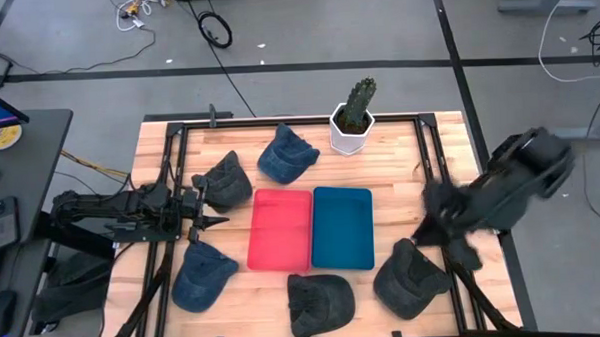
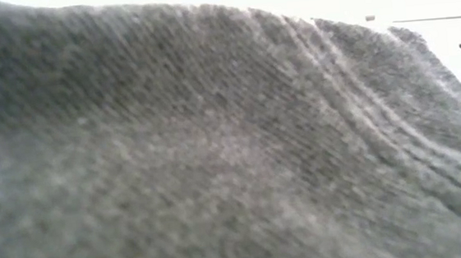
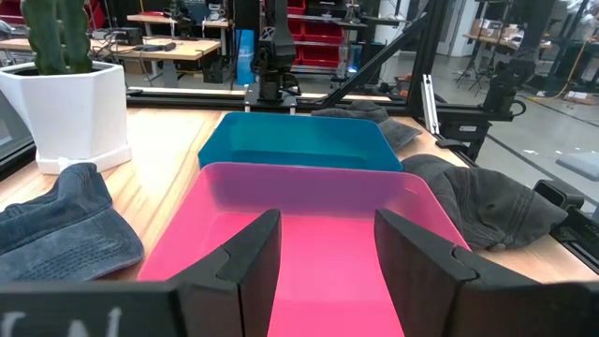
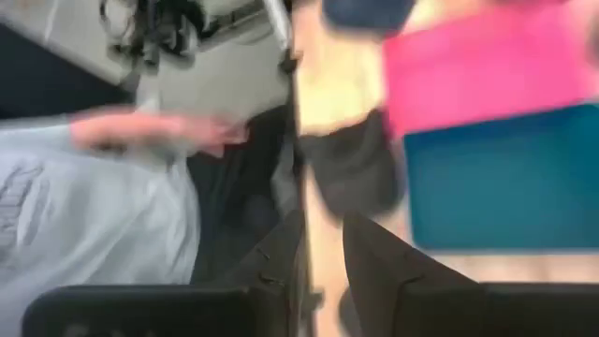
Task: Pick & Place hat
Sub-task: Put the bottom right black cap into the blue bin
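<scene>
Several hats lie flat on the wooden table in the high view: a dark grey one [image 1: 223, 181] and a blue one [image 1: 287, 154] at the far side, a blue one [image 1: 202, 275], a dark one [image 1: 320, 300] and another dark one [image 1: 409, 278] near the front. My left gripper [image 1: 219, 208] [image 3: 328, 225] is open, level, just beside the far-left grey hat and facing the red tray [image 3: 309, 234]. My right gripper [image 1: 439, 206] [image 4: 323, 225] shows blurred above the table's right side, over the near-right dark hat, open and holding nothing. Grey hat cloth [image 2: 215, 147] fills the low view.
A red tray [image 1: 280, 229] and a blue tray [image 1: 342, 227] sit side by side mid-table. A cactus in a white pot [image 1: 353, 122] stands at the far edge. Black frame rails [image 1: 175, 173] run along both sides. A person's light sleeve [image 4: 94, 215] shows beyond the table.
</scene>
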Controlling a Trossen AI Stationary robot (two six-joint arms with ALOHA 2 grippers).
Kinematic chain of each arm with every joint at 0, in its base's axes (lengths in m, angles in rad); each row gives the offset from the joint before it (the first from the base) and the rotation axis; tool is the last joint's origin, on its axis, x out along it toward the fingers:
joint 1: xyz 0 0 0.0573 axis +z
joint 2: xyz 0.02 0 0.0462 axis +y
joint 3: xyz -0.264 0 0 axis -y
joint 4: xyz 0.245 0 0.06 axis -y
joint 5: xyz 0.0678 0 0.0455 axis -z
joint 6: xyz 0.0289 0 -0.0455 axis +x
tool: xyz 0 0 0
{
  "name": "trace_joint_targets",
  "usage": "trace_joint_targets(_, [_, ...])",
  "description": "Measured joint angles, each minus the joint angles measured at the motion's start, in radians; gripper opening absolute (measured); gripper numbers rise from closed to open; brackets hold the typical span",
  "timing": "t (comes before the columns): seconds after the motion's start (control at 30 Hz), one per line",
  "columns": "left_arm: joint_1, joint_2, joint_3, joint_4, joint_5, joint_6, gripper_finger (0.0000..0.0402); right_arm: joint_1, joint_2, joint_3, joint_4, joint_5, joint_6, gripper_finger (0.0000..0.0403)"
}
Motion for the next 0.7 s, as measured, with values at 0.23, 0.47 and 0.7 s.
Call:
trace_joint_targets(0.23, [0.000, 0.000, 0.000, 0.000, 0.000, 0.000, 0.0177, 0.059, 0.014, -0.257, -0.062, -0.099, 0.247, 0.0080])
trace_joint_targets(0.47, [0.000, 0.000, 0.000, 0.003, 0.000, 0.000, 0.0177, 0.115, -0.012, -0.594, 0.035, -0.164, 0.372, 0.0080])
trace_joint_targets(0.7, [0.000, 0.000, 0.000, 0.003, 0.000, 0.000, 0.0177, 0.137, -0.013, -0.817, 0.131, -0.230, 0.426, 0.0080])
